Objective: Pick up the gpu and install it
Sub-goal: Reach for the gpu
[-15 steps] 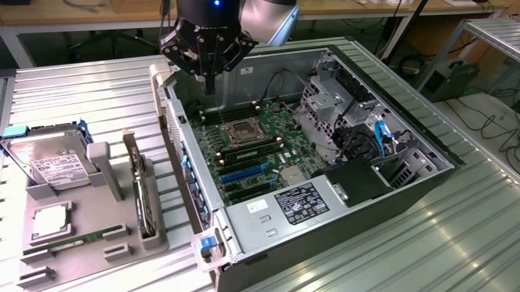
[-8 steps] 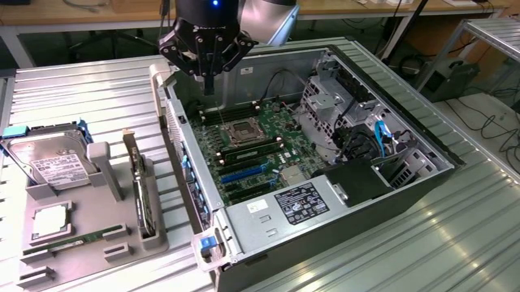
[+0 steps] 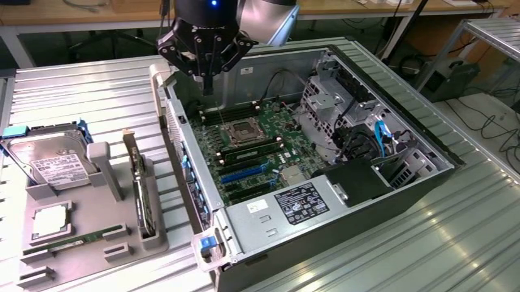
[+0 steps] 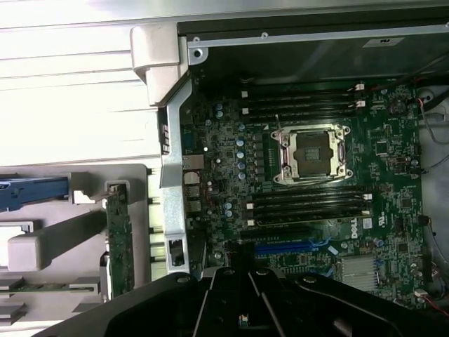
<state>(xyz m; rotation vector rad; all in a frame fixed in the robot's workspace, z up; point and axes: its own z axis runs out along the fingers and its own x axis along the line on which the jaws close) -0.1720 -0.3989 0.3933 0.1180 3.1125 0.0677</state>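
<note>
Hangs over open computer case (image 3: 325, 261), jaws clenched, empty. Gpu (image 3: 143, 191) on edge in grey holder (image 3: 81, 264) at eight o'clock in the exterior view, hard drive (image 3: 53, 163) beside; case wall between.

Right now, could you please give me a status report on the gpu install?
Pincer shut, empty, above open computer case. gpu in grey holder, untouched. Nothing seen blocking.

The setting is a robotics lab or electronics assembly workshop. A ribbed metal worktable (image 3: 81, 91) carries an open computer tower case (image 3: 390, 201) with its motherboard (image 3: 252, 152) exposed. At 9 o'clock of the case sits a grey parts fixture (image 3: 104, 170). A robot arm (image 3: 272, 21) hangs at 12 o'clock. Wooden benches (image 3: 97, 15) and floor cables (image 3: 488, 118) lie behind.
</note>
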